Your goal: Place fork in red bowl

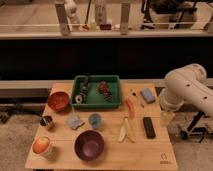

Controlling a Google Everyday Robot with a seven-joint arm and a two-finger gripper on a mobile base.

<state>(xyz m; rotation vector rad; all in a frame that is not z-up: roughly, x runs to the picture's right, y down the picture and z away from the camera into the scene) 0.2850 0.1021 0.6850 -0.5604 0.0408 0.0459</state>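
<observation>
Wooden counter (150, 152), pale and rectangular, fills the lower half of the view, with gritty floor around it and a dark wall behind. A bulky white robot arm (186, 90) comes in from the right and bends down over the counter's right edge. Its end effector (167, 116) hangs pale below the arm, just over that right edge and a little to the right of the black bar. I cannot tell whether it is open or closed, and nothing can be seen in its hold.

A green tray (97, 105) sits at the back centre, holding several dark and reddish items too small to name. A dark purple bowl (89, 145) stands near the front edge, left of centre. The red bowl (58, 100), orange-red and round, stands at the back left, just left of the tray. A round orange and white cup (43, 146) sits at the front left corner.

A black rectangular bar (148, 127) lies right of centre. Two pale cream utensils (125, 131) lie beside it to the left. An orange-handled tool (130, 107) lies just above them. A pale blue block (147, 95) sits at the back right. A blue-grey crumpled item (75, 121), a small blue cup (95, 120) and a small dark tin (47, 121) sit in a row mid-left.

The fork (134, 93), tiny, slim and dark, lies on the counter between the tray and the blue block, well apart from the red bowl.
</observation>
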